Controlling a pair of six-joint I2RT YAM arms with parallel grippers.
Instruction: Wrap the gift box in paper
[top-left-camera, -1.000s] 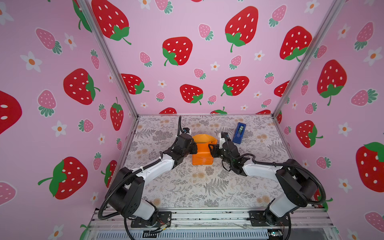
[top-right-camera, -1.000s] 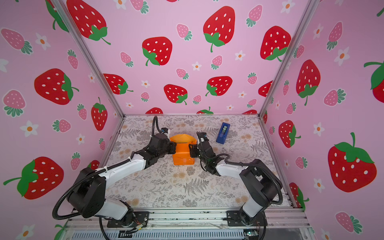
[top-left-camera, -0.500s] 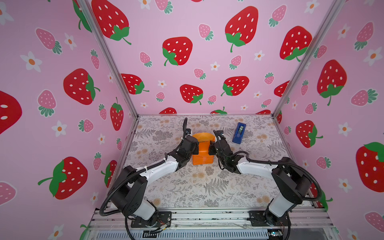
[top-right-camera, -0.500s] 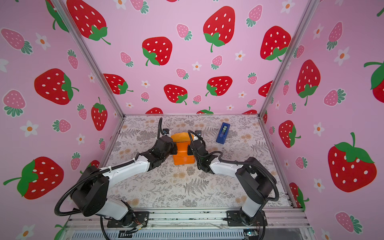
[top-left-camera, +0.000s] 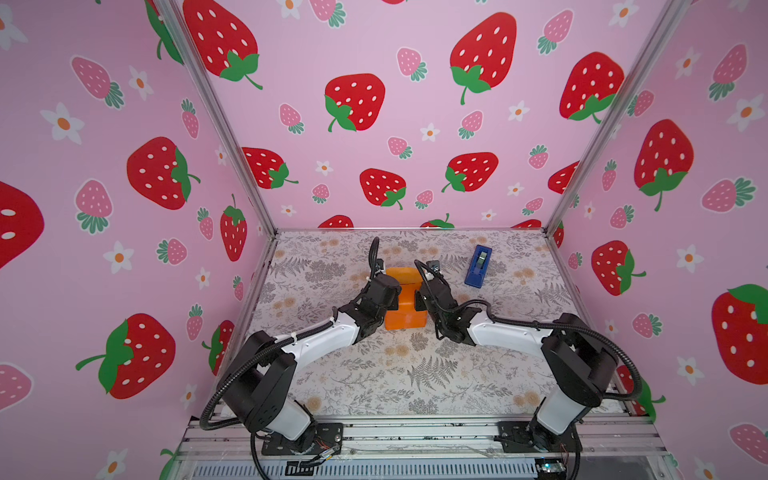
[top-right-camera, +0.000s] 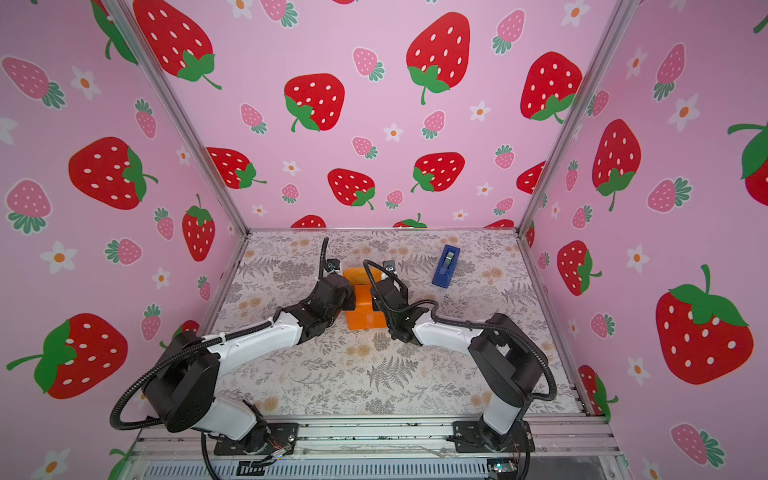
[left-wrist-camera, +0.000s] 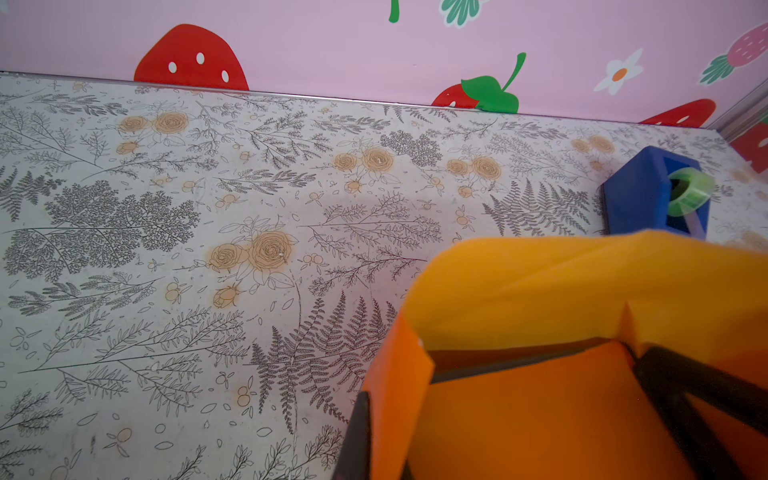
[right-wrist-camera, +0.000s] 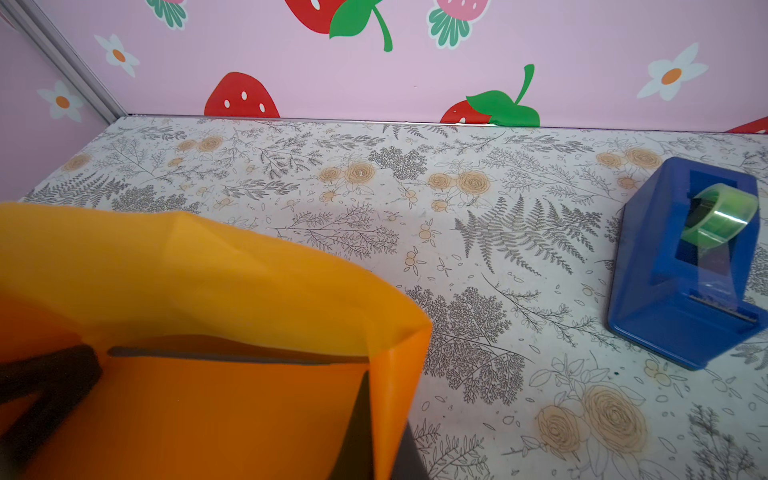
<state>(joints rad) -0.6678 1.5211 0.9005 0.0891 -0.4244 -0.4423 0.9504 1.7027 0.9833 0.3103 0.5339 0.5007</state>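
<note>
- both top views: the paper (top-left-camera: 405, 320) sits folded just 12 o'clock of the table (top-left-camera: 415, 374) centre.
- the gift box (right-wrist-camera: 228, 356) hides under it; 1 thin dark edge shows in the right wrist view.
- my left pincer (top-left-camera: 395, 302) clamps the paper's 9 o'clock side, my right pincer (top-left-camera: 419, 300) its 3 o'clock side.
- the tape dispenser (top-left-camera: 478, 266) lies at 2 o'clock, apart.

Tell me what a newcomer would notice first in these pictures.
The bright orange paper at mid-table stands out, folded up into a parcel shape, with the left gripper and right gripper shut on its two sides. Huge red strawberries cover the pink walls all around. A blue tape dispenser sits behind the paper, to the right.
</note>
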